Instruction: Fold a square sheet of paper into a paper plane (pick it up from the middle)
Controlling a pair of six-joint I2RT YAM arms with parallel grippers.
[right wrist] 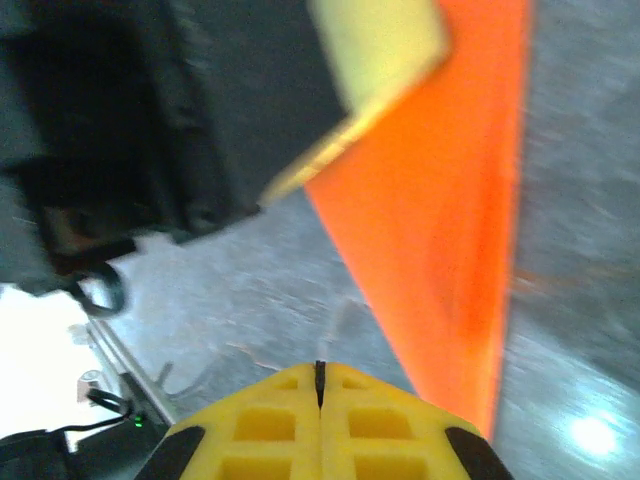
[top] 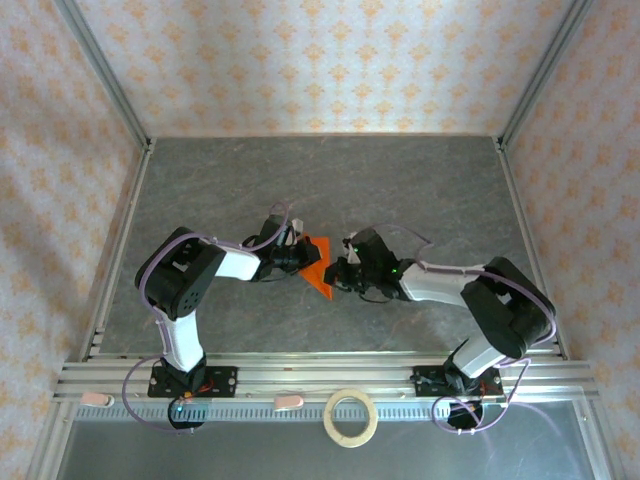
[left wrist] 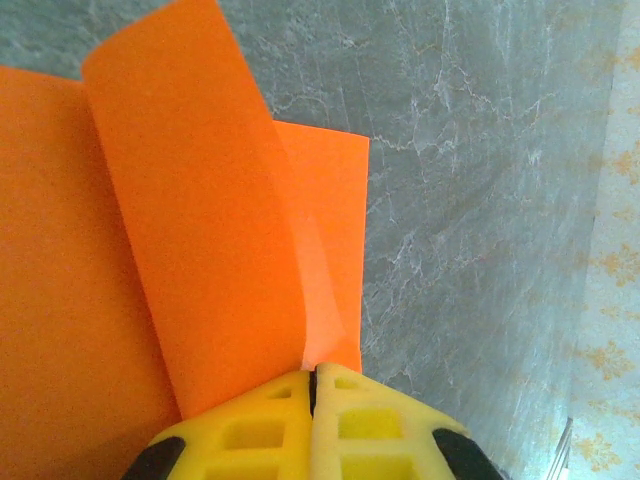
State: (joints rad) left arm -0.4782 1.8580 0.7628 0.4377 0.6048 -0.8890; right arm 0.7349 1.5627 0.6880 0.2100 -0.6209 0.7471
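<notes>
The paper plane [top: 317, 266] is sitting out over the grey table [top: 400, 180], well past the pale tape ring [top: 329, 418] and a little to the left of it. It is glowing bright orange and looking like a small pointed shape, with its sharp tip pointing back toward the tape ring. The left claw [top: 297, 259] is reaching in on the side of the paper farther left from the tape ring. Its yellow fingers [left wrist: 365, 420] are pressing tight together, pinching a corner of the orange paper between their tips. Seen close from that claw, one smooth flap is folding over the rest of the sheet and curling up a bit. A second layer with a straight edge is peeking out from under it. The right claw [top: 338, 276] is hanging almost straight out from the tape ring, with its two fingers squeezed together and nothing between them. From that claw, the paper is showing as a long, blurry orange strip getting thinner toward a point. It is running just beside the fingers, and I cannot tell if it is touching them, or if the paper is resting on the table.
</notes>
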